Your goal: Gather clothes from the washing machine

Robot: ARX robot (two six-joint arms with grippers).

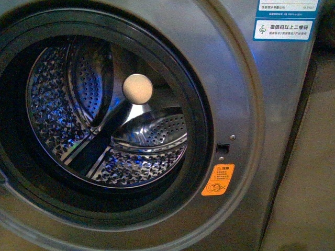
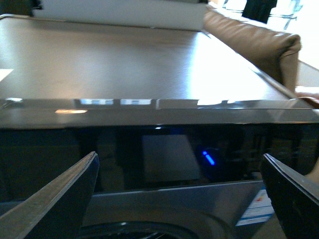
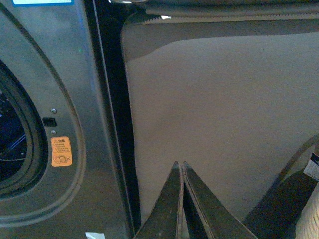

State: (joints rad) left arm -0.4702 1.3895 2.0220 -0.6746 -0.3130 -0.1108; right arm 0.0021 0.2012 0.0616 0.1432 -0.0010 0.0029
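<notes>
- The washing machine (image 1: 246,94) fills the front view: a grey metallic front-loader with its black-rimmed porthole (image 1: 201,120) open onto the perforated steel drum (image 1: 57,110).
- A pale round ball (image 1: 137,89) sits near the centre of the drum, just above a curved drum paddle (image 1: 149,130) at about 5 o'clock from it.
- The orange warning sticker (image 1: 218,179) lies at 4 o'clock off the porthole, the blue-white labels (image 1: 285,21) at 2 o'clock.
- The clothes do not show in any view; no dark fabric is visible in the lit part of the drum. If the garment is there, it may be lying low at 6 o'clock behind the door seal, but that cannot be told.
- The left gripper (image 2: 179,199) is spread wide, nothing between its fingers, looking over the machine's top panel (image 2: 124,69) with a brown sofa (image 2: 254,40) beyond.
- The right gripper (image 3: 182,199) is pressed together on nothing, beside the machine's right flank, facing a grey-brown surface (image 3: 224,114).
- Handling judgement: a garment of this kind would be limp, light and soft, and may cling to the perforated steel if damp.
- Best hold, as I judge it: pinch a raised fold or bunched ridge, not a flat layer, and draw it out over the seal slowly so it does not snag.
</notes>
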